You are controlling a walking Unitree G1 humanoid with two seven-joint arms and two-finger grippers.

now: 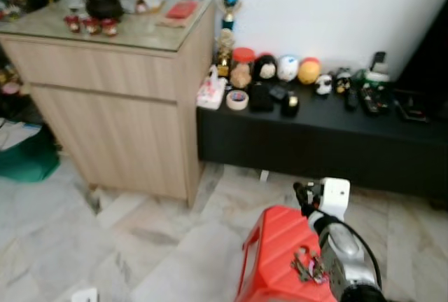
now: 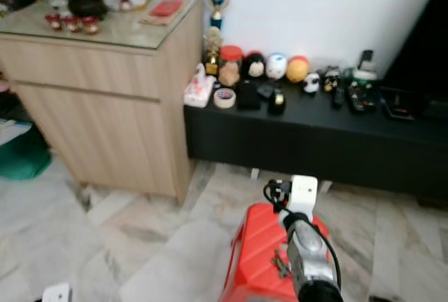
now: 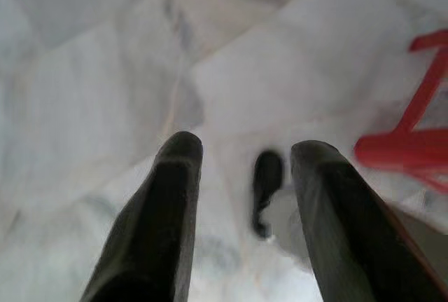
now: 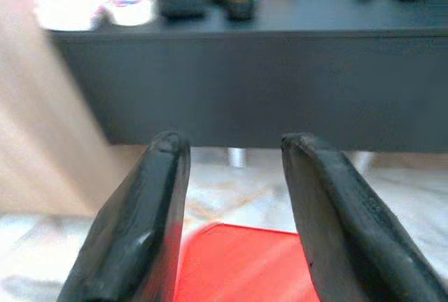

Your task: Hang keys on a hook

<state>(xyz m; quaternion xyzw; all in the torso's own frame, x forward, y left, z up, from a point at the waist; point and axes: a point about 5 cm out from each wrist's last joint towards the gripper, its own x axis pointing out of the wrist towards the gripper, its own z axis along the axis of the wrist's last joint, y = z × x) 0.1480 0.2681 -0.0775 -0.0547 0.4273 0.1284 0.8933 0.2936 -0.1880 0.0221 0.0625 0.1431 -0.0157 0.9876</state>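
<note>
Nearest the camera, at the lower right of the left eye view, the right arm reaches forward over a red plastic stool (image 1: 280,253). A small bunch of keys (image 1: 306,265) lies on the stool's top beside the arm's silver casing, at the very bottom of the frame. It is not gripped; judged from this, the keys sit there awaiting pickup. The bunch is small and blurred, so its long axis and pointing direction cannot be fixed, beyond a loose cluster spread flat on the seat.

The right gripper (image 4: 231,176) is spread, nothing between its two black fingers, and aimed past the stool's far edge toward the bench. Its line therefore overshoots the keys, which suggests no grasp has begun.

The left gripper (image 3: 245,176) is likewise spread and empty, pointing down at the marble floor (image 1: 105,246) with the stool's red leg at the frame's right edge; it is moving.

Further off, a low black bench (image 1: 315,134) crosses the middle right, carrying small toys and a tape roll (image 1: 237,99). A wooden cabinet (image 1: 112,106) occupies the upper left. No hook can be identified on the white wall (image 1: 336,8).
</note>
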